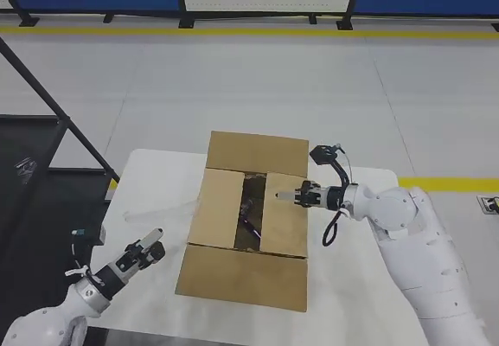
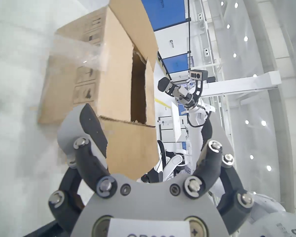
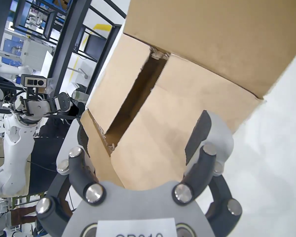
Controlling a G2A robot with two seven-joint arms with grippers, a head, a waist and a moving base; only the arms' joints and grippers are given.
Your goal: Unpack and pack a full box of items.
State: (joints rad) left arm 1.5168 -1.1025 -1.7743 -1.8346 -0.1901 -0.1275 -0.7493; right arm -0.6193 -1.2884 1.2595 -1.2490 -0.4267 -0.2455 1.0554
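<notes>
Box (image 1: 242, 277): brown corrugated cardboard, rectangular; it sat in the middle of the white table (image 1: 158, 177), between my two arms.
Flaps: the far and near outer flaps (image 1: 258, 151) lay folded out flat. The two inner flaps (image 1: 219, 206) lay nearly level over the opening, with a narrow gap between them.
Contents (image 1: 251, 214): through the gap I saw dark things with a streak of purple. I could not tell what they were.
Progress: I judged the unpacking barely begun. The outer flaps were open, the inner ones not yet lifted, and no packed item lay out on the table. All the lifting out and all the repacking were left.
Right gripper (image 1: 285, 196): my right arm stretched in level from the box's right side. The gripper (image 3: 141, 124) hung over the right inner flap, near its free edge beside the gap. Its fingers (image 3: 199, 134) were spread and gripped nothing. Whether they touched the cardboard, I could not tell.
Left gripper (image 1: 151, 242): my left arm was low over the table by the box's near left corner, pointing toward the box but apart from it. The gripper (image 2: 148, 119) was spread wide and empty.
Tape (image 2: 76, 52): a strip of clear tape stuck out from the box's left wall, beyond my left gripper.
</notes>
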